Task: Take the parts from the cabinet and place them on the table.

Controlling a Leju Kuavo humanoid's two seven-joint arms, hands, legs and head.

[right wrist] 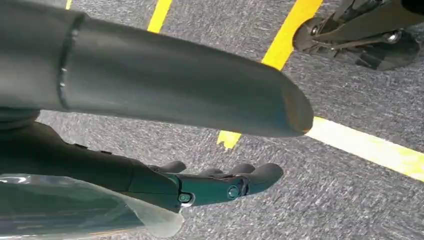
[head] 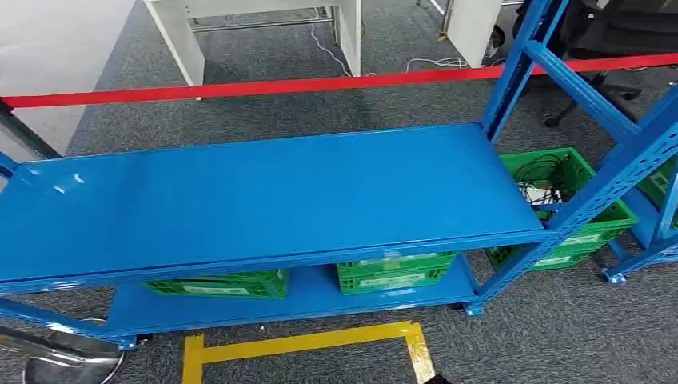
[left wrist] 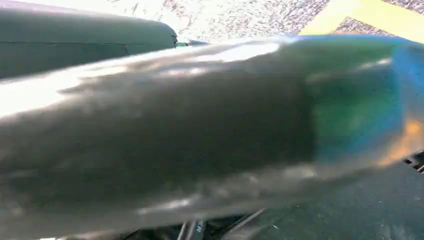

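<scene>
Head view: nearest, yellow floor tape [head: 304, 344] on grey carpet, right in front of the blue cabinet [head: 264, 200]. Bottom left corner, a shiny silver barrier post [head: 56, 352] pokes in. Cabinet's lower shelf carries two green crates [head: 393, 274] side by side, tucked under the top shelf's front edge; what's in them, can't tell. Top shelf is a bare blue sheet. Off the cabinet's right end, another green crate [head: 569, 204] with black cables and a white item inside, sitting between blue uprights. Further back, red barrier tape [head: 240, 88] runs across, then white table legs [head: 192, 40] and loose cords on the carpet.

Right wrist view: right hand [right wrist: 220, 182] hangs over carpet and yellow lines, dark fingers stretched out and spread, holding nothing. A clear plastic bit shows beside the wrist.

Left wrist view: left hand [left wrist: 165, 140] is a big blur close to the lens; fingers apart or together, can't tell.
</scene>
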